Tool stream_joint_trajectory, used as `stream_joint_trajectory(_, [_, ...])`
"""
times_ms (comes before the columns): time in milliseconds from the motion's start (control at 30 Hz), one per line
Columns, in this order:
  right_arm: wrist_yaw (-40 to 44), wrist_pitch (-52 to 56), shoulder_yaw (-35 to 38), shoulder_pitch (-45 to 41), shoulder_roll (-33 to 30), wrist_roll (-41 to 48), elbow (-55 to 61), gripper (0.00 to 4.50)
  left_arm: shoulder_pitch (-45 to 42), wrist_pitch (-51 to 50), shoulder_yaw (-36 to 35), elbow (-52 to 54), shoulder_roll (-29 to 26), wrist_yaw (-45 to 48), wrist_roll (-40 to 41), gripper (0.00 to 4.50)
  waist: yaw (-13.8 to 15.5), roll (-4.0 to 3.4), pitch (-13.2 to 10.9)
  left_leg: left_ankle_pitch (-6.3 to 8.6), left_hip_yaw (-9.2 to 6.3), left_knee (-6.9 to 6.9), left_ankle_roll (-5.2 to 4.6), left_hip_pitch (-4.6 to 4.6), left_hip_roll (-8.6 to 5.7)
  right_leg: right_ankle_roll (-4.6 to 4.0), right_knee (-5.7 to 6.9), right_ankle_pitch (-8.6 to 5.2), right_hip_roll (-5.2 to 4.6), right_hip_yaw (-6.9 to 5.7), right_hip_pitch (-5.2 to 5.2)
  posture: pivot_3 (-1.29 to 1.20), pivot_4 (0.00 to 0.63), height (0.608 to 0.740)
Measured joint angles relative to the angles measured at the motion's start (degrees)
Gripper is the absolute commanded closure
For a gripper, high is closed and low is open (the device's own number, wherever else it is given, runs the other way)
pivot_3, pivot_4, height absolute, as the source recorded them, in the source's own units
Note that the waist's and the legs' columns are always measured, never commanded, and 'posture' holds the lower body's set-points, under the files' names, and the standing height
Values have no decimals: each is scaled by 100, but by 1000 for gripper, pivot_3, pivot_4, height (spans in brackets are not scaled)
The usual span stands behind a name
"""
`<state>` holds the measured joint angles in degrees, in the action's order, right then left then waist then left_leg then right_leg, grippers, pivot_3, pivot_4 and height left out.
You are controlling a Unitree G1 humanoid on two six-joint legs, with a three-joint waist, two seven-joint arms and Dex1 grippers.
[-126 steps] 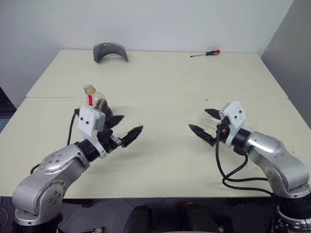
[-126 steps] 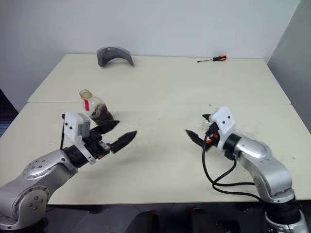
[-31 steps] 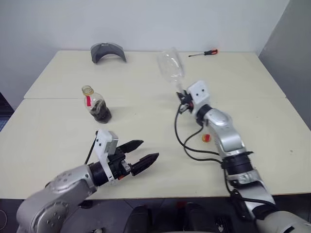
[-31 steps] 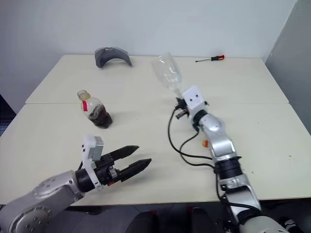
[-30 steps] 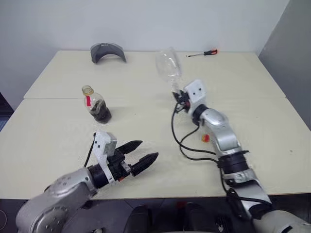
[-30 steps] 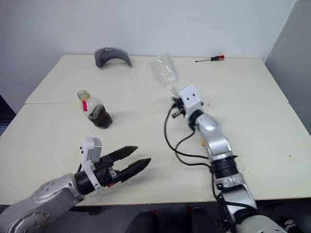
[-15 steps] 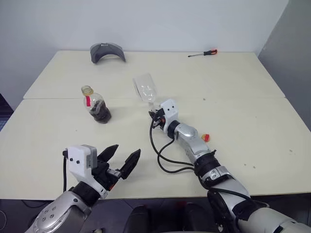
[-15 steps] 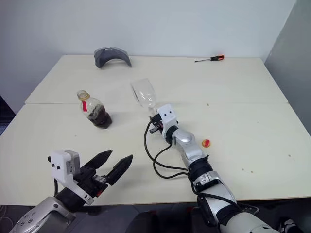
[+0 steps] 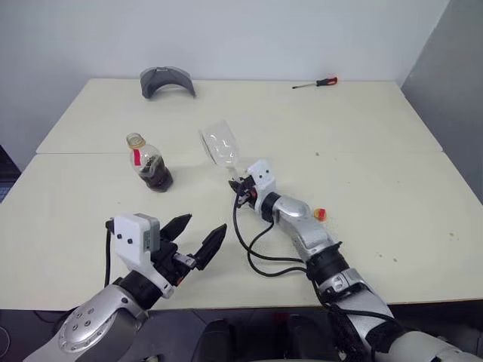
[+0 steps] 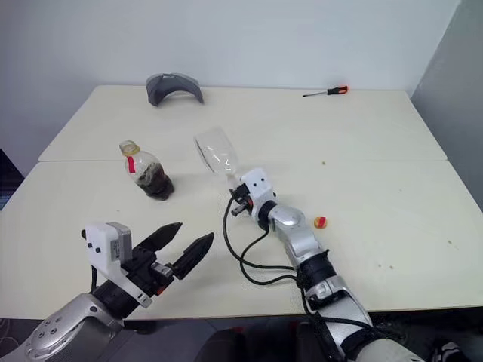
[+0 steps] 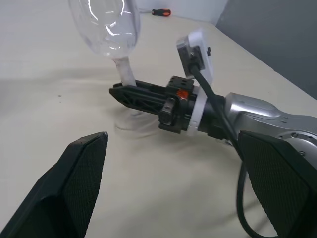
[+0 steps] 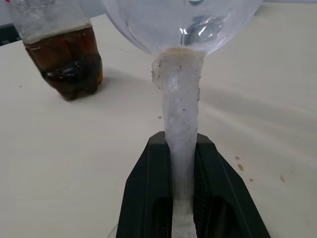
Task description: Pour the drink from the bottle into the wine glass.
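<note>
The cream counter (image 9: 377,136) is backed by a white wall (image 9: 241,34); the wine glass (image 9: 219,143) is clamped at its stem by the right end effector (image 9: 238,183), while the left end effector (image 9: 198,237) is spread wide.

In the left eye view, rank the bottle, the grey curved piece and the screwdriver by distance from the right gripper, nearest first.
From the right gripper, shut on the wine glass stem:
1. bottle, to its left, mid-table.
2. grey curved piece, far-left edge.
3. screwdriver, far-right edge.
The last two are nearly equal.

Bottle (image 9: 150,164) upright on table, uncapped, drink (image 9: 158,175) low; clear wine glass (image 9: 219,142) tilted, empty.
</note>
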<state>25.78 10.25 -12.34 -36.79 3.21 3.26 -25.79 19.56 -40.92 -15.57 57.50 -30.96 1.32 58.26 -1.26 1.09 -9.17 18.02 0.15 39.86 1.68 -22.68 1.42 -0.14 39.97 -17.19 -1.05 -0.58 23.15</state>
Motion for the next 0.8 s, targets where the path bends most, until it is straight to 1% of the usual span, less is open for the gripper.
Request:
stream_joint_trajectory(100, [66,489,-52,267,-264,4,689,4310,-27,0,31,-13,-27,-60,24,0,3,-1,-1,2,-1,-2,-3,2,0,0,1,0,1,-1,1,0,150,740])
stream_joint_trajectory(200, [80,884,-77,386,-432,8,1128,4310,-87,0,115,-17,-29,-71,31,0,-3,-1,-1,1,0,-2,-2,2,0,0,1,0,2,0,1,0,150,740])
stream_joint_trajectory(400, [85,1158,-76,394,-513,13,1333,4310,-141,1,162,-120,-31,-71,32,0,-16,-1,-1,2,0,-2,-3,2,1,0,0,0,4,0,1,0,150,740])
stream_joint_trajectory(533, [-126,816,112,-1,-242,22,795,4310,-189,9,157,-146,-43,-70,28,0,-30,-3,-3,2,1,-3,-3,1,2,0,1,0,8,1,4,0,150,740])
stream_joint_trajectory(700, [-565,-572,562,-975,336,80,-539,4310,-243,57,32,-358,-152,66,15,0,-52,-3,-3,-6,2,-10,10,4,5,-1,0,-1,10,1,6,0,150,740])
stream_joint_trajectory(800, [-789,-1510,625,-1230,416,23,-1604,4310,-200,141,-48,-428,-165,199,-11,0,-29,-2,-2,-6,3,-9,10,3,1,-1,-6,-1,5,0,2,0,150,740])
